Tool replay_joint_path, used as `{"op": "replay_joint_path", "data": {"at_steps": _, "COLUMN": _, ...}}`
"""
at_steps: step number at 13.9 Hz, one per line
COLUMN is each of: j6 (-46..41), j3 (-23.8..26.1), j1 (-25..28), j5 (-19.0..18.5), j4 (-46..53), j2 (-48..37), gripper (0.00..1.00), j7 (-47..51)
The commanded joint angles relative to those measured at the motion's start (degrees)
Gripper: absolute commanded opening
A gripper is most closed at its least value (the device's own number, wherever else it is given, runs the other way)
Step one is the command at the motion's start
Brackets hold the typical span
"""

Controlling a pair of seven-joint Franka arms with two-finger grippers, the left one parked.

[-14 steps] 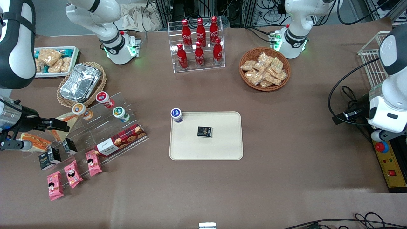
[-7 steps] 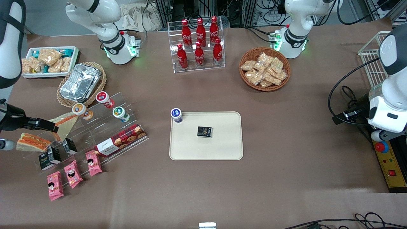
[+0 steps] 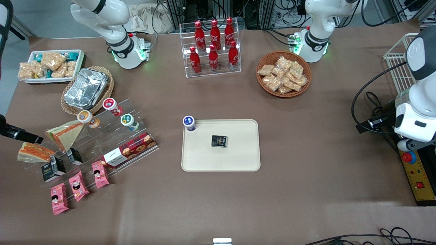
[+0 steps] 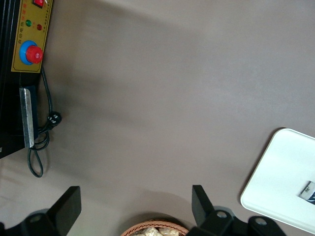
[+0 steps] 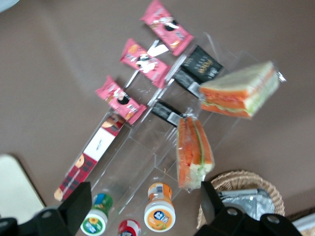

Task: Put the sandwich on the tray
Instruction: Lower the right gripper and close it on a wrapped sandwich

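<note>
Front view: the sandwich [image 3: 33, 152] lies at the left edge of the frame on the clear acrylic stand [image 3: 102, 139], well apart from the tray [image 3: 238, 160] at frame centre. The claw [image 3: 25, 136] is cut off by the left edge, just above the sandwich.

Right wrist view: the claw [image 5: 145, 206] is spread and empty, both fingers [image 5: 78, 204] partly cropped. The sandwich [image 5: 241, 91] rests beside a larger wedge [image 5: 193, 152].

Left wrist view: a tray [image 4: 285, 182] corner, a control box and a basket rim show above the tabletop [image 4: 162, 98].

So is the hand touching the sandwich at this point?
Apart. The right wrist view shows the open hand high above the display, with the sandwich lying well clear of both fingers.
</note>
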Motion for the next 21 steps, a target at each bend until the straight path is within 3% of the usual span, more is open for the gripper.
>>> {"op": "replay_joint_path", "data": {"at_steps": 1, "j6": 0.33, "j3": -0.84, "j1": -0.72, "j5": 1.1, "j4": 0.42, "j2": 0.38, "gripper": 0.98, "j7": 13.4}}
{"op": "replay_joint_path", "data": {"at_steps": 4, "j6": 2.35, "j3": -0.93, "j1": -2.65, "j5": 0.66, "j4": 0.42, "j2": 2.75, "gripper": 0.98, "j7": 22.39}}
{"op": "replay_joint_path", "data": {"at_steps": 12, "j6": 10.88, "j3": -0.93, "j1": -11.17, "j5": 1.19, "j4": 0.33, "j2": 8.64, "gripper": 0.98, "j7": 26.01}}
{"op": "replay_joint_path", "data": {"at_steps": 14, "j6": 12.54, "j3": -0.75, "j1": -12.32, "j5": 1.45, "j4": 0.33, "j2": 9.61, "gripper": 0.98, "j7": 33.27}}
{"op": "replay_joint_path", "data": {"at_steps": 19, "j6": 11.94, "j3": -0.75, "j1": -14.43, "j5": 9.61, "j4": -0.28, "j2": 11.81, "gripper": 0.98, "j7": 40.07}}
{"op": "replay_joint_path", "data": {"at_steps": 21, "j6": 11.94, "j3": -0.75, "j1": -14.44, "j5": 10.68, "j4": -0.28, "j2": 12.6, "gripper": 0.98, "j7": 39.99}}
